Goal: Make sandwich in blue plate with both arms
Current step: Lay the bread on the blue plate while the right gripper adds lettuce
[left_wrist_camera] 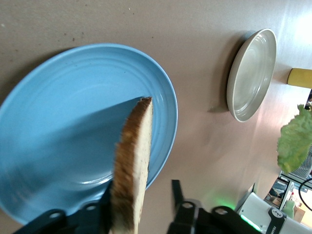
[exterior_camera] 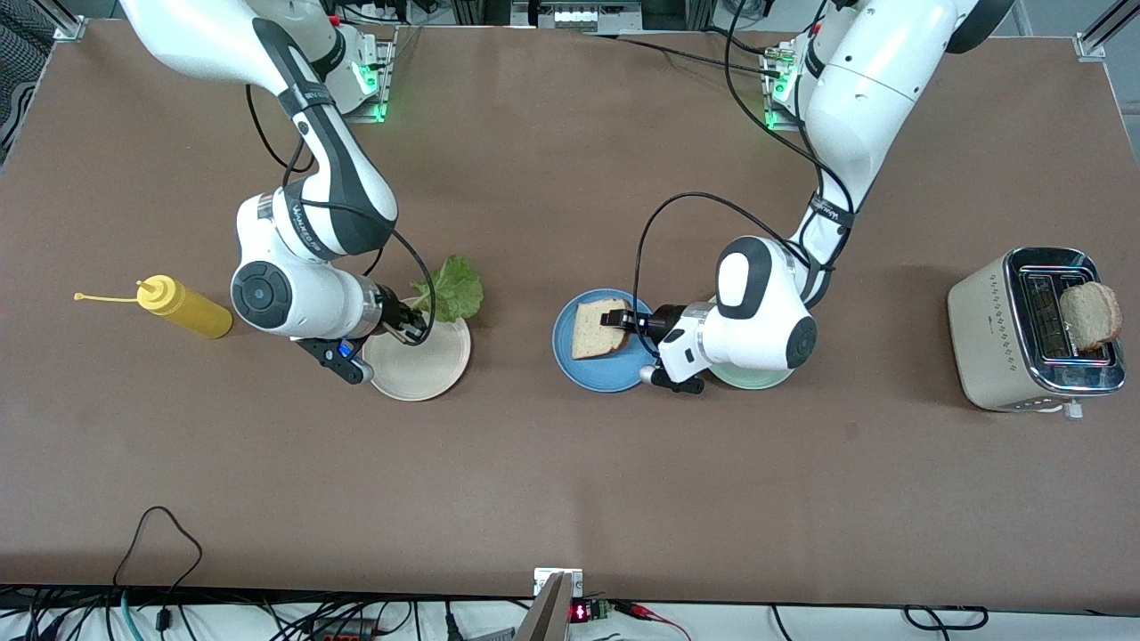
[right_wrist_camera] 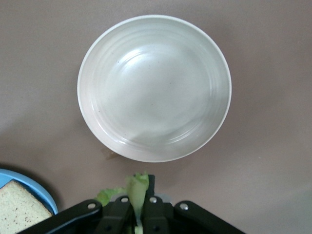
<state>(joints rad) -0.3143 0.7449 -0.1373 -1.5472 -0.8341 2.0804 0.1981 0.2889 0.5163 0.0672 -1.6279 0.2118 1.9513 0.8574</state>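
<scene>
I'm dropping the pale brown-crusted bread slice [exterior_camera: 598, 328] from my half-parted left gripper [exterior_camera: 623, 322] onto the round blue plate [exterior_camera: 570, 356]; next, my right gripper [exterior_camera: 411, 326], pinching the ruffled green lettuce leaf [exterior_camera: 456, 289], must carry it there.

Blue plate [exterior_camera: 606, 369], pale brown-crusted bread [exterior_camera: 598, 327], green lettuce [exterior_camera: 456, 289], yellow bottle [exterior_camera: 183, 306].

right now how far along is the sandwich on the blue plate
Early. First bread slice is over the blue plate, with the left end effector parted around it in the left wrist view, apparently letting go. The right end effector holds the lettuce leaf above the cream plate. Left to do: lettuce onto the bread, then the second slice, now in the toaster.
</scene>
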